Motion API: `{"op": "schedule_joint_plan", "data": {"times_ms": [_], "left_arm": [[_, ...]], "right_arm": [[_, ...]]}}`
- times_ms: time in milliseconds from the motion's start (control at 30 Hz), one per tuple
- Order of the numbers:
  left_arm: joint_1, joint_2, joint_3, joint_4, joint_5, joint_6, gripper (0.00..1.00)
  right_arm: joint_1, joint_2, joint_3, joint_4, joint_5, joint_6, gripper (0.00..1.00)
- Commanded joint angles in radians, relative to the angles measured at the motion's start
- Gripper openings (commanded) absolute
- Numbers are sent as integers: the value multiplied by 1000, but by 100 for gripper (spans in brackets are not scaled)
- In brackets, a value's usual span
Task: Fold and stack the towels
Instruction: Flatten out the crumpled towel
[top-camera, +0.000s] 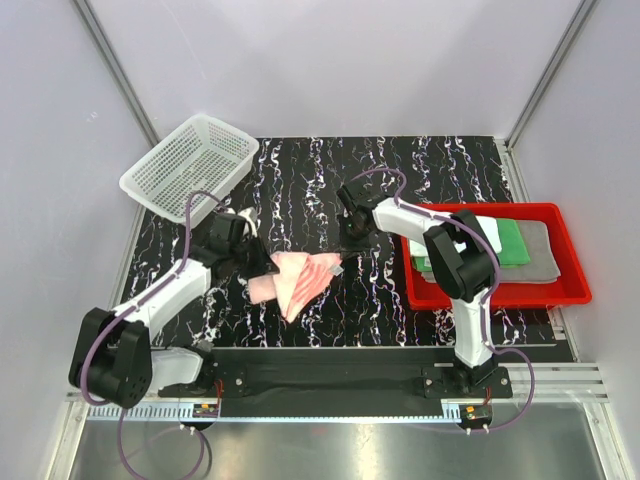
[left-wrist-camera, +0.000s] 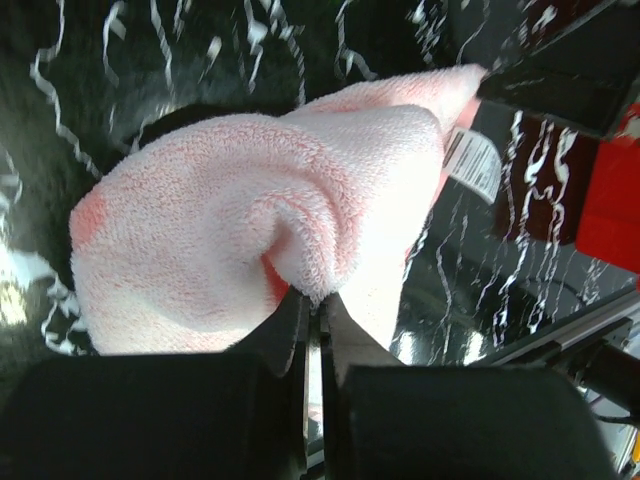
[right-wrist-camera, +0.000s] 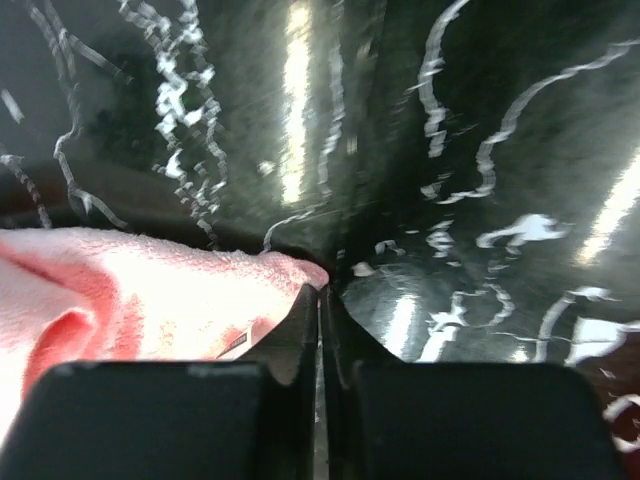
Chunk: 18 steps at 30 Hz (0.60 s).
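Note:
A pink towel (top-camera: 300, 280) hangs bunched between my two grippers just above the middle of the black marbled table. My left gripper (top-camera: 264, 262) is shut on a fold of the towel's left edge; the left wrist view shows the jaws (left-wrist-camera: 318, 300) pinching the pink towel (left-wrist-camera: 250, 210), with its white label (left-wrist-camera: 470, 165) hanging at the right. My right gripper (top-camera: 343, 258) is shut on the towel's right corner; in the right wrist view the gripper (right-wrist-camera: 322, 290) pinches the pink towel's (right-wrist-camera: 130, 290) tip. Folded pale mint-white (top-camera: 486, 232), green (top-camera: 512, 242) and grey (top-camera: 540, 252) towels lie in the red tray.
The red tray (top-camera: 500, 297) sits at the right edge of the table. A white mesh basket (top-camera: 190, 165) stands tilted at the back left. The table surface (top-camera: 330, 170) is black with white veins.

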Motion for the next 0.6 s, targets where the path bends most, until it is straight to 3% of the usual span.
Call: {"op": "schedule_joint_plan", "data": {"times_ms": [0,100,133,267,300,333,367,467,567], "left_arm": [[12,52,163,49,-17,38,0],[29,173,320,-25,-23,88,0],[32,211,445,-58,-29,107,0],[34,362,658,-272,-153,177,2],[34,367,679,-292,-187,185,7],[37,365,692,-321,-223,191,30],[40,365,713,-338,-275,197,39],[43,345,713,-375,-324,231,44],[39,264,625,-305,-261,234,48]], "right_arm": [[9,-50,0,-45,195,31,0],[9,-209,-75,-61,298,44,0],[7,-252,-92,-68,316,44,0],[7,-441,-135,-92,365,40,0],[9,-462,-135,-94,367,37,0],[9,-482,-136,-91,365,40,0],[9,-514,-142,-85,347,43,0],[9,-544,-159,-45,286,66,0],[9,-547,-193,-9,241,95,0]]}}
